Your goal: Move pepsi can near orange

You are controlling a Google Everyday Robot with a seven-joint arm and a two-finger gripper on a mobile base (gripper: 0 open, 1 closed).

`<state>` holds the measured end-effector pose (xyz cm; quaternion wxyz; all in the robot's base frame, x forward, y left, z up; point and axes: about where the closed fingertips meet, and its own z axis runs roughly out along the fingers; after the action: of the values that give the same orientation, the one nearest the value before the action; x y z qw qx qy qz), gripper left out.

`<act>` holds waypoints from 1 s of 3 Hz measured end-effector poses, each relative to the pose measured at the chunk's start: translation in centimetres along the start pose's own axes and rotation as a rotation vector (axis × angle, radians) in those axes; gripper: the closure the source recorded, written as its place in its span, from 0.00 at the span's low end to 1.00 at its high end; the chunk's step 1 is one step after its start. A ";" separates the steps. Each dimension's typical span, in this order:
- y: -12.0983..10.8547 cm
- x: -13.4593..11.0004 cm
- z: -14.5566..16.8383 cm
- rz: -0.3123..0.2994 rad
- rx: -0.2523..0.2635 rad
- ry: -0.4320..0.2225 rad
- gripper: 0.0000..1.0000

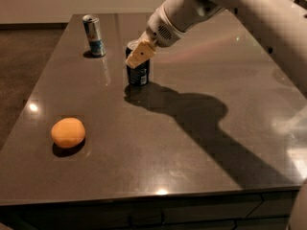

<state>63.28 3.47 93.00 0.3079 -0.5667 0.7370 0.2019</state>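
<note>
The pepsi can [138, 74], dark navy with a silver top, stands upright on the dark table [192, 143], a little left of centre towards the back. My gripper [139, 55] reaches in from the upper right and sits around the can's upper part, with its cream pad across the can's front. The orange [68, 132] lies near the table's front left, well apart from the can.
A slimmer silver and light-blue can [94, 35] stands at the back left of the table. My white arm [230, 4] spans the upper right and casts a broad shadow [201, 119] across the table's middle. The table's front edge [153, 195] is near.
</note>
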 end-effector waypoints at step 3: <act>10.5 -3.5 -0.8 -0.245 -0.181 -0.080 1.00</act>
<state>53.62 8.33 95.47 0.3069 -0.6696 0.6282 0.2508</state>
